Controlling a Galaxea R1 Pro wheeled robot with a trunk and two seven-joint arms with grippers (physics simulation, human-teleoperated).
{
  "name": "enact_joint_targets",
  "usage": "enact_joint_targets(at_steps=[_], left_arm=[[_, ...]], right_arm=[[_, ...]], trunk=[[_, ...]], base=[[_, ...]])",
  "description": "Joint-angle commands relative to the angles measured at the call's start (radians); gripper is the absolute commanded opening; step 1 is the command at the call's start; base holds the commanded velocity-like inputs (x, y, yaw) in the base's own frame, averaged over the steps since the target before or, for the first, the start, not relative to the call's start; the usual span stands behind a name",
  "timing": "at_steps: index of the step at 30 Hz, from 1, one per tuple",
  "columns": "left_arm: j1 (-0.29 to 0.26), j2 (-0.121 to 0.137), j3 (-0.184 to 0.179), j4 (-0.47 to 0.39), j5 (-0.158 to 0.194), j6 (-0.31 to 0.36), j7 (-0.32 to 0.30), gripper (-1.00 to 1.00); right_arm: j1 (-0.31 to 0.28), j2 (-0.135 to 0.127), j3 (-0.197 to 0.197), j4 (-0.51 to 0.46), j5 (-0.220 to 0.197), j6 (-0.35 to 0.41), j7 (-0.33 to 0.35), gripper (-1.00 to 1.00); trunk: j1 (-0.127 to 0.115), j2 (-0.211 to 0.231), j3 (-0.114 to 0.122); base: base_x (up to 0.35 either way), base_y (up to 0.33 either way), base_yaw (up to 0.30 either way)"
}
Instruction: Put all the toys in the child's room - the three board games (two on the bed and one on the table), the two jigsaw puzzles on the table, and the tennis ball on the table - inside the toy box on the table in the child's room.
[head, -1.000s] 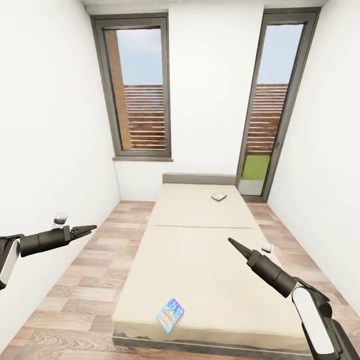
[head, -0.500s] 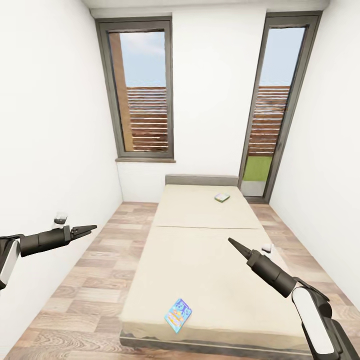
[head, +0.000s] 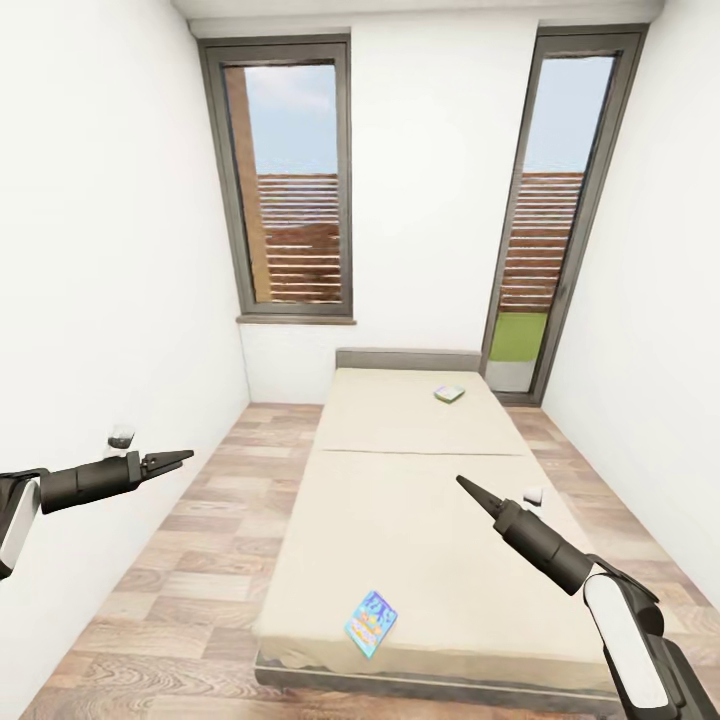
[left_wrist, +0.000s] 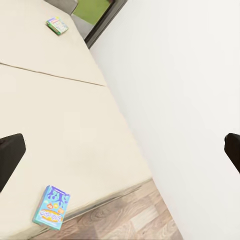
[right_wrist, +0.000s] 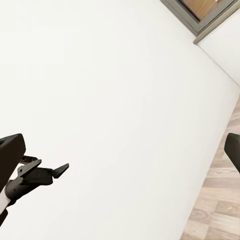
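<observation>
Bed (head: 420, 500): blue board game (head: 371, 622) near foot edge, white-green board game (head: 449, 394) far end. Left gripper (head: 172, 460), right gripper (head: 470, 489): jaws apart, empty, raised.

White walls (head: 110, 250), wood-plank floor (head: 190, 560), two tall grey-framed windows (head: 295, 180), apparently daylight.

Head and left wrist views share the bed (head: 420, 500).

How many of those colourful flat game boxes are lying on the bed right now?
2. A blue cartoon-covered flat box lies near the foot edge of the cream bed. A smaller-looking white-green flat box lies up by the grey headboard end. Nothing seems able to hide another.
</observation>
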Motion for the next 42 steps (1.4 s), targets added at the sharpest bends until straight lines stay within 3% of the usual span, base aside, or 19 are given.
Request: enact_joint_targets(at_steps=[1,42], left_arm=[[-0.001,0.0,0.0,0.0,0.003,0.007,-0.001,1.0],[-0.001,-0.001,-0.001,0.0,0.001,0.007,0.0,1.0]], right_arm=[[-0.001,0.0,-0.001,0.0,-0.005,0.007,0.0,1.0],[-0.001,-0.002,-0.003,0.018,-0.006,0.007,0.0,1.0]], trunk=[[0.001,-0.002,-0.002],[0.001,-0.002,-0.002]], base=[[-0.036,0.079,0.0],[-0.024,0.146,0.0]])
